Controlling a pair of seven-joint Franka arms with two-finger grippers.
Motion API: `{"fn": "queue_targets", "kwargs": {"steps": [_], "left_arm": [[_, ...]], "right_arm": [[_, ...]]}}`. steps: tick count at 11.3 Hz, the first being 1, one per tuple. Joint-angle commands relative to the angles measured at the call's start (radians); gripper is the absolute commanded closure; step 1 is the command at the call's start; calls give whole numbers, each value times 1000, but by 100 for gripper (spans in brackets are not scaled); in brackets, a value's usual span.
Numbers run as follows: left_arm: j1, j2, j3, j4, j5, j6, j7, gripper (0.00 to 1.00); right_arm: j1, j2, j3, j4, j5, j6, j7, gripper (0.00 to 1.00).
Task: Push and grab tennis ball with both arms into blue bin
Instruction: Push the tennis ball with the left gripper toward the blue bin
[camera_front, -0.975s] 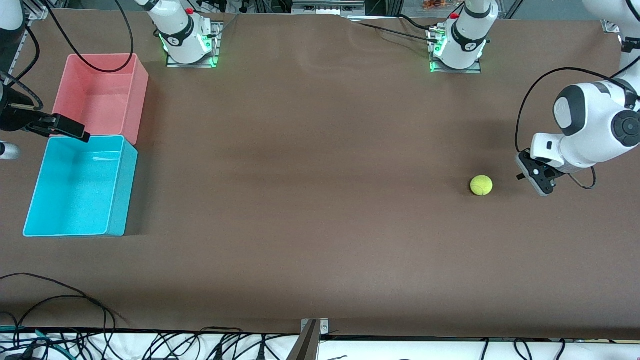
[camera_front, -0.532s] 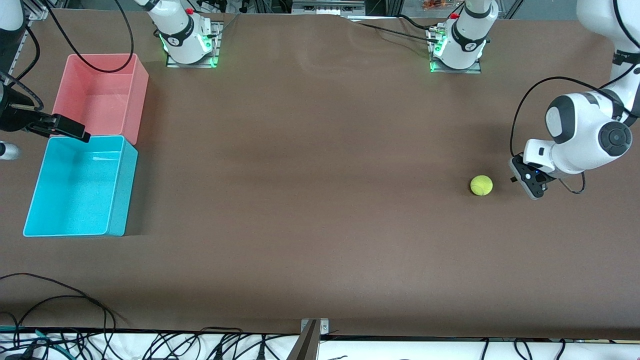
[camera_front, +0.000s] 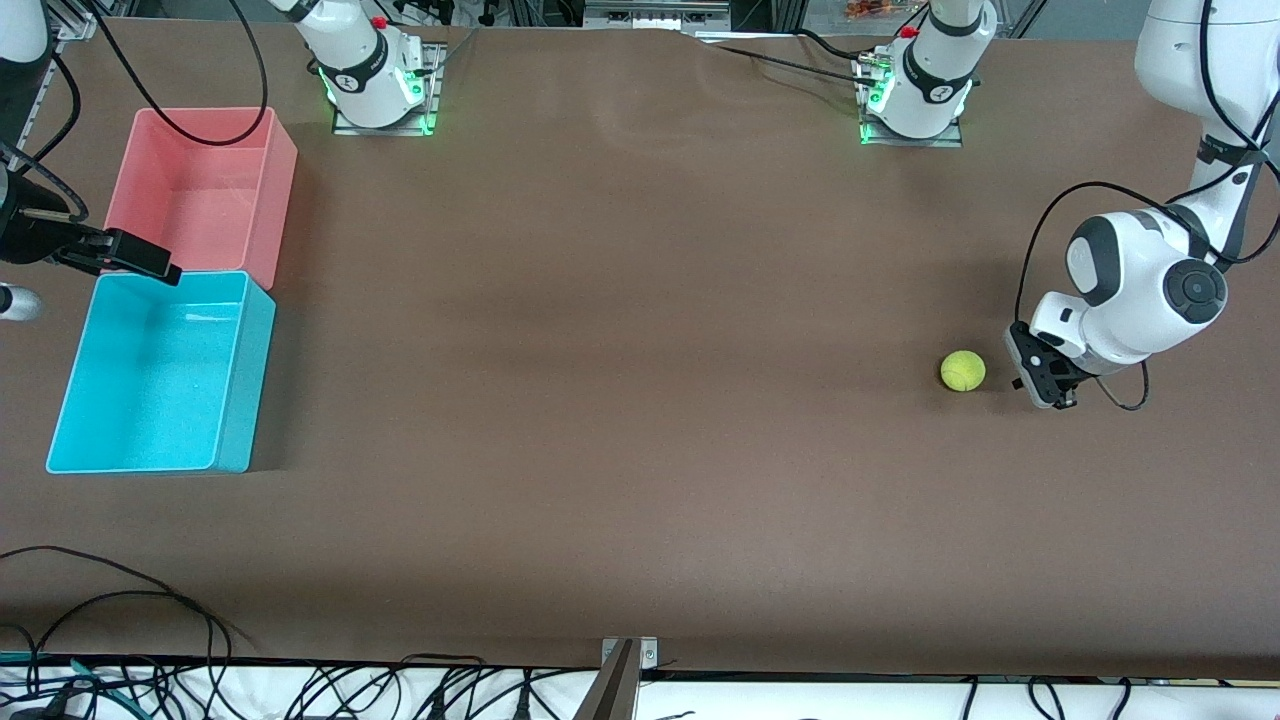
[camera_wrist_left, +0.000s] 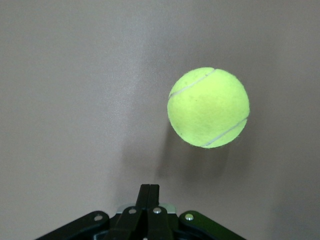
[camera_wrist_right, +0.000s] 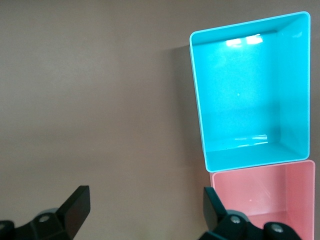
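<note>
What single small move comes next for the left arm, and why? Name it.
Probably nudge the shut left gripper sideways into the tennis ball. It sits low beside the ball, apart from it, on the side away from the blue bin, so a push rolls it binward.

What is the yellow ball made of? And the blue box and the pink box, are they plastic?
The tennis ball looks like fuzzy felt, matte, with pale seam lines curving across it; what is under the felt does not show. The blue bin and the pink bin beside it look like smooth, glossy plastic: light glints off their inner walls.
</note>
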Motion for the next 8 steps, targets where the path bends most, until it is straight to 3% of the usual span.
{"fn": "queue_targets", "kwargs": {"steps": [1, 3, 8], "left_arm": [[7, 16, -2, -7, 22, 42, 112, 100], [7, 11, -4, -63, 13, 47, 120, 100], [-5, 11, -8, -64, 9, 50, 109, 100]], "right_arm": [[0, -3, 1, -5, 15, -4, -5, 0], [0, -2, 1, -5, 13, -4, -8, 0], [2, 0, 1, -5, 13, -4, -8, 0]]}}
